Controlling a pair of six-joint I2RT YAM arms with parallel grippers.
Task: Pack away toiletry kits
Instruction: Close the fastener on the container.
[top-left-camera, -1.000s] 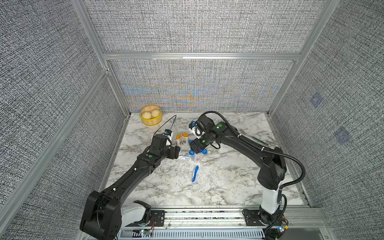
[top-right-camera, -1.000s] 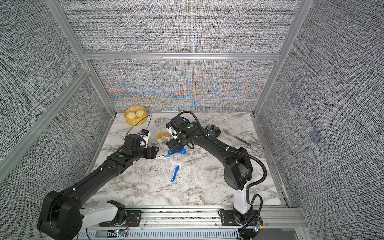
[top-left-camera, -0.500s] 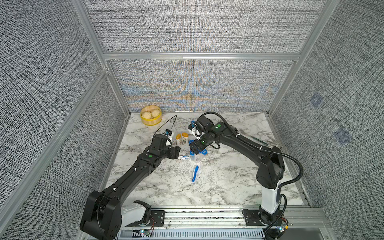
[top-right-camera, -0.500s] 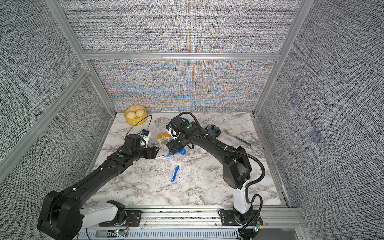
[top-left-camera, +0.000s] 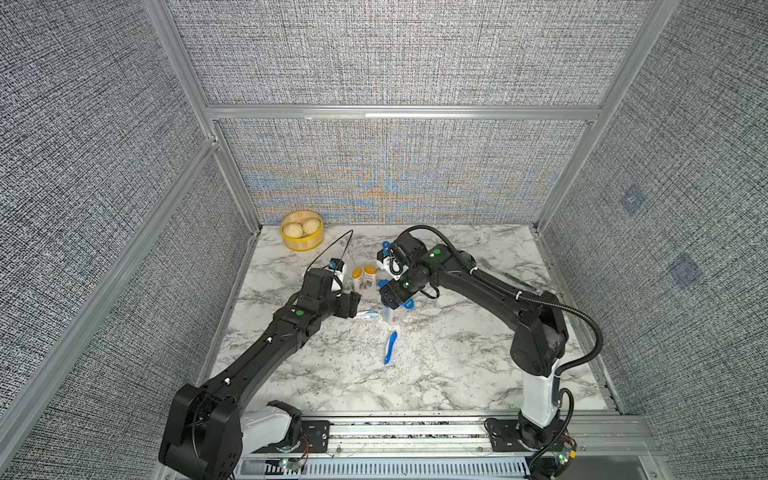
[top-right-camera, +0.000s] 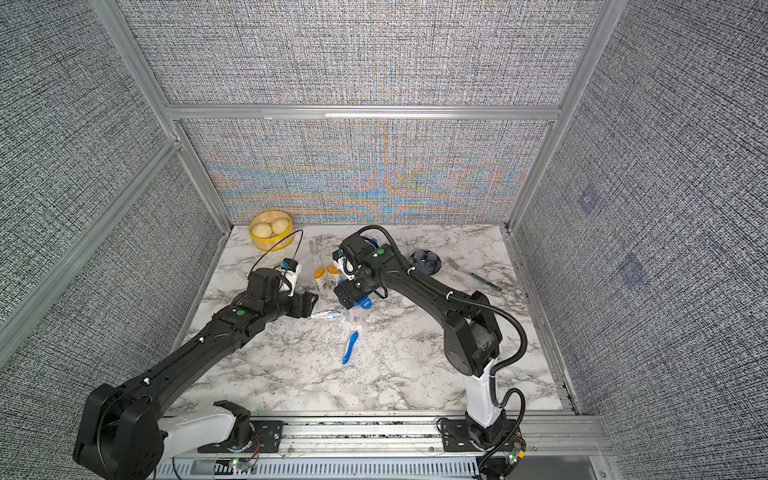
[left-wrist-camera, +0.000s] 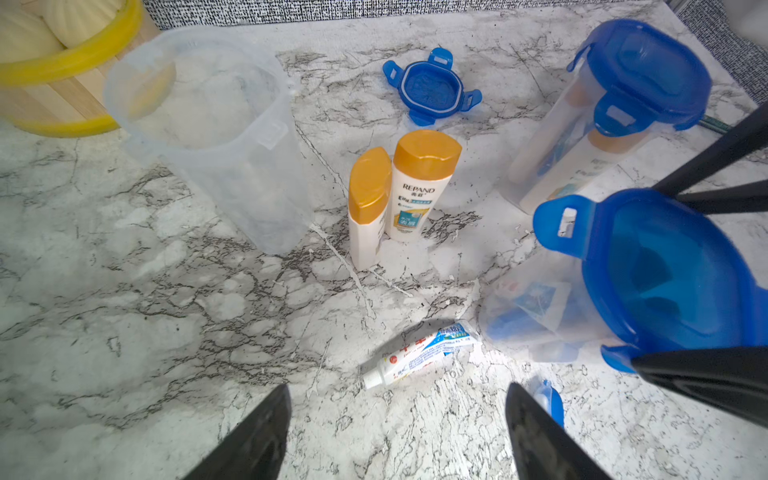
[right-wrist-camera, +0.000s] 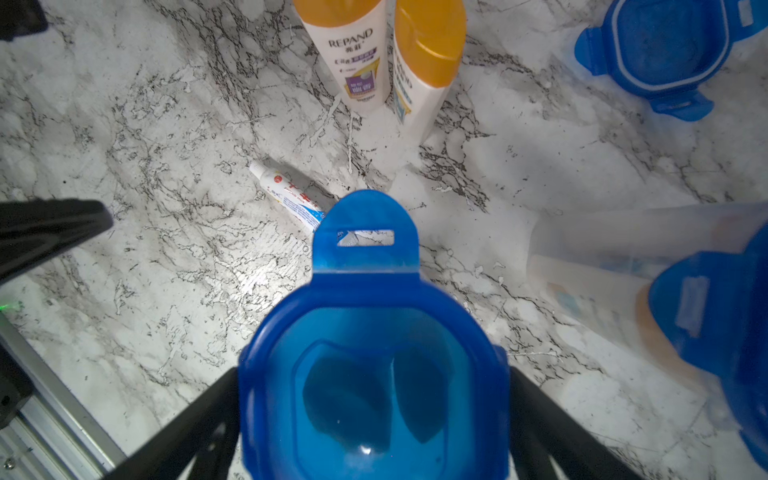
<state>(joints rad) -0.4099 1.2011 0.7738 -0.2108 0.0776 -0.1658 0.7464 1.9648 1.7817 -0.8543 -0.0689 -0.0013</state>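
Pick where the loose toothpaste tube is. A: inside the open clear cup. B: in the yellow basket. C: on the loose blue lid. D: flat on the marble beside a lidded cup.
D: the toothpaste tube lies flat on the marble table, one end next to a lidded cup.

We are finding the basket (top-left-camera: 302, 245) sitting in the far left corner of the table (top-left-camera: 457, 374). Near the middle, two bottles (top-left-camera: 364, 277) are standing upright and touching, with an open cup (left-wrist-camera: 216, 137) standing to their left and a loose lid (left-wrist-camera: 432, 87) lying behind them. In front of the bottles a tube (top-left-camera: 368, 314) is lying flat, its end just beside a lidded cup (top-left-camera: 392, 318) on its right. A toothbrush (top-left-camera: 390, 347) is lying in front of that cup. A second lidded cup (left-wrist-camera: 602, 137) is standing behind and right of the first.
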